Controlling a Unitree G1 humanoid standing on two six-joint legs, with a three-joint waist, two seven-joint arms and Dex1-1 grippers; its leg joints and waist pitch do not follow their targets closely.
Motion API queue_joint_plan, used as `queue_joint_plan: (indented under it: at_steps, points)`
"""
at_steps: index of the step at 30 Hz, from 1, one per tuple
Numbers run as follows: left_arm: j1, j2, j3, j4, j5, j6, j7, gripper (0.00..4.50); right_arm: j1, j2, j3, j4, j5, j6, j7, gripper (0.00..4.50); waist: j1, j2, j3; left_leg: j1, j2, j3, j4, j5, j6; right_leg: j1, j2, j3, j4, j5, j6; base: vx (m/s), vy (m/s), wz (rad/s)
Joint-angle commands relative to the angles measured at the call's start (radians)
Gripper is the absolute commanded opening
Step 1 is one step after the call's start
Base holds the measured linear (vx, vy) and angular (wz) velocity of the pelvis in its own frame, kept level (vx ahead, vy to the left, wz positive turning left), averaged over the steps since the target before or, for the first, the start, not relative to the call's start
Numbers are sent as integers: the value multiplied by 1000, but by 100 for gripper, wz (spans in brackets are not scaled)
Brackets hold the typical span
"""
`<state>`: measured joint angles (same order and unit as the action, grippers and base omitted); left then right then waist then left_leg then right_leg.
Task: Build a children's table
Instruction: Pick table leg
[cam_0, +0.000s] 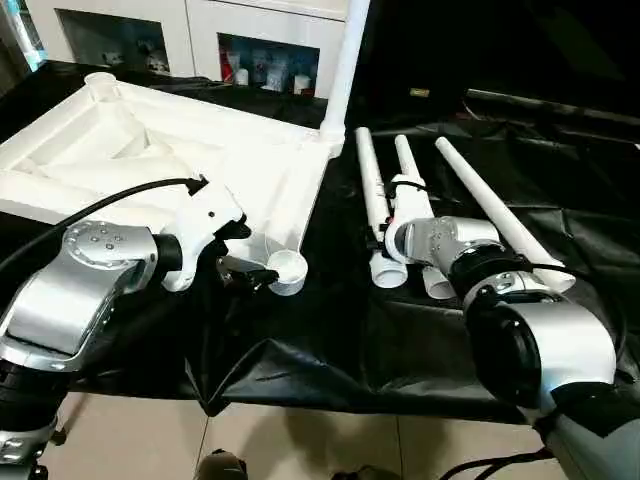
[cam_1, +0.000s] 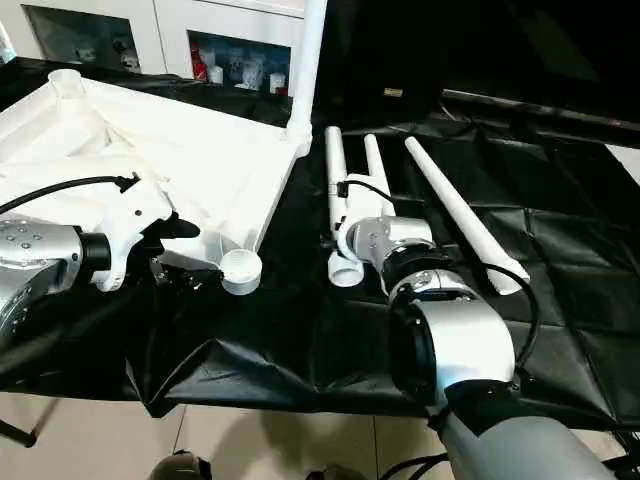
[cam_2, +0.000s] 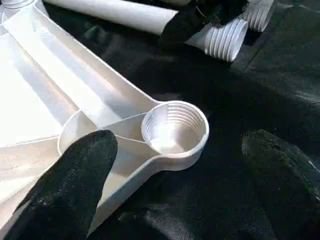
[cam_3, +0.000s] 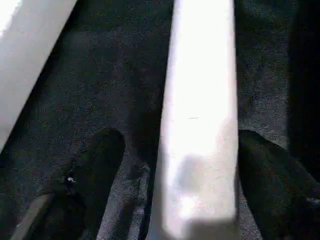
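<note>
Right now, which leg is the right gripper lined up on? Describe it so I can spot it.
On the black sheet, right of the upturned table top, lie three loose legs. It is the leftmost leg, passing between the right gripper fingers; the other two lie untouched to its right.

Black sheet (cam_0: 420, 330) under upturned tabletop (cam_0: 130, 150), three loose legs (cam_0: 372, 190).
</note>
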<state>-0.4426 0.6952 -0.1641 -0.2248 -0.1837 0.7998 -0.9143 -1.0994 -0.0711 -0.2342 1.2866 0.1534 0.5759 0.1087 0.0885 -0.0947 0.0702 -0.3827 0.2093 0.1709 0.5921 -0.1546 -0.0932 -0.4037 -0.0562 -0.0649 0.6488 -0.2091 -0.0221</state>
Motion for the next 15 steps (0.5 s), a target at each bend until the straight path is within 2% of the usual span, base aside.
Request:
queue_joint_plan:
  at_steps: [1, 2, 4, 5, 6, 8, 10, 15]
  points:
    - [-12, 1, -26, -36, -8, -10, -11, 450, 4, -7, -6, 31, -11, 5, -16, 331, 0, 21, -78, 19, 18, 4, -61, -124, -79, 53, -72, 50, -54, -21, -160, 0, 0, 0]
    - [-12, -5, -33, -36, -1, -17, -4, 450, 9, -9, -8, 32, -10, 4, -19, 331, -1, 15, -78, 18, 19, 4, -62, -123, -79, 53, -72, 50, -54, -22, -159, 0, 0, 0]
    - [-10, -19, -44, -33, 12, -45, 8, 450, 17, -14, -15, 34, -6, 2, -24, 300, 0, 18, -79, 20, 19, 3, -62, -134, -86, 51, -71, 49, -55, -28, -152, 0, 0, 0]
    - [-9, -27, -49, -32, 10, -50, 8, 450, 23, -17, -19, 35, -3, 1, -27, 300, -1, 10, -79, 20, 19, 4, -62, -140, -87, 51, -71, 49, -56, -31, -150, 0, 0, 0]
    - [-9, -28, -53, -33, 7, -36, 8, 450, 26, -19, -20, 35, -2, 0, -28, 300, 1, 11, -80, 20, 19, 4, -62, -140, -88, 51, -71, 49, -55, -32, -149, 0, 0, 0]
    - [-10, -29, -55, -34, 4, -22, 9, 450, 28, -20, -21, 35, -1, -1, -29, 273, 0, 12, -80, 19, 18, 4, -62, -142, -89, 51, -71, 49, -55, -35, -147, 0, 0, 0]
    - [-12, -62, -62, -16, 44, -70, 70, 450, 43, -27, -30, 37, 5, -7, -31, 261, 0, 4, -80, 18, 19, 4, -62, -147, -88, 52, -72, 48, -56, -48, -142, 0, 0, 0]
    - [-19, -101, -65, 11, 60, -103, 117, 450, 63, -33, -48, 39, 17, -16, -43, 217, 4, 8, -83, 19, 18, 2, -62, -162, -93, 50, -72, 47, -60, -57, -133, 0, 0, 0]
